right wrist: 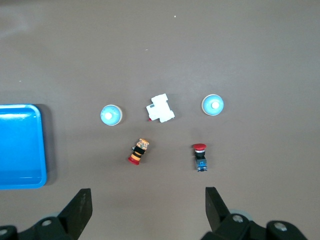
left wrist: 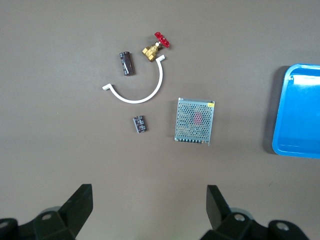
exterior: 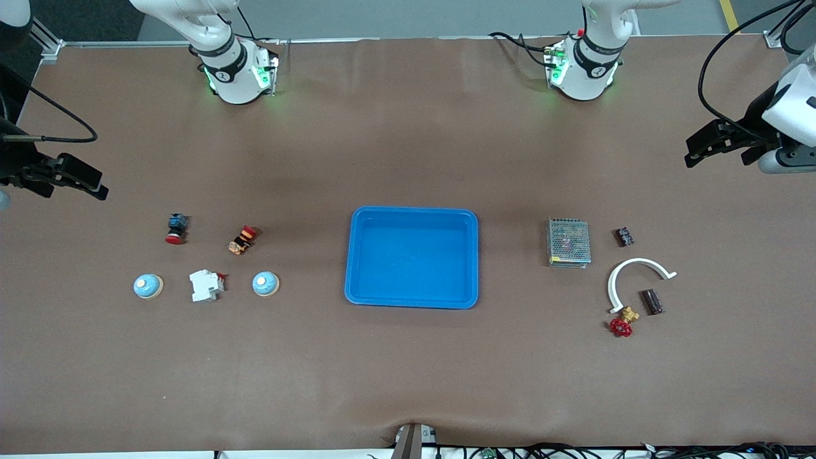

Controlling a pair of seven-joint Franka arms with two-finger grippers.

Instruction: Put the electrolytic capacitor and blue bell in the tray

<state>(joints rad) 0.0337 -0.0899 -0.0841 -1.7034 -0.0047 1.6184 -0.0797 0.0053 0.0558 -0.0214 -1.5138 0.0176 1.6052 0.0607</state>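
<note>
The blue tray (exterior: 413,257) lies empty at mid-table; its edge also shows in both wrist views, tray (left wrist: 300,110) and tray (right wrist: 20,145). Two blue bells (exterior: 148,286) (exterior: 265,284) sit toward the right arm's end, bells (right wrist: 212,105) (right wrist: 111,115). A dark electrolytic capacitor (exterior: 651,301) (left wrist: 126,63) lies toward the left arm's end, with a smaller dark one (exterior: 624,236) (left wrist: 140,124) farther from the front camera. My left gripper (exterior: 714,150) (left wrist: 149,192) hangs open over that end. My right gripper (exterior: 89,182) (right wrist: 148,195) hangs open over the other end. Neither holds anything.
Beside the capacitors are a grey mesh box (exterior: 568,242), a white plastic arc (exterior: 637,274) and a brass valve with a red handle (exterior: 623,322). Near the bells are a white breaker (exterior: 206,285), a red push button (exterior: 176,228) and an orange-black part (exterior: 242,240).
</note>
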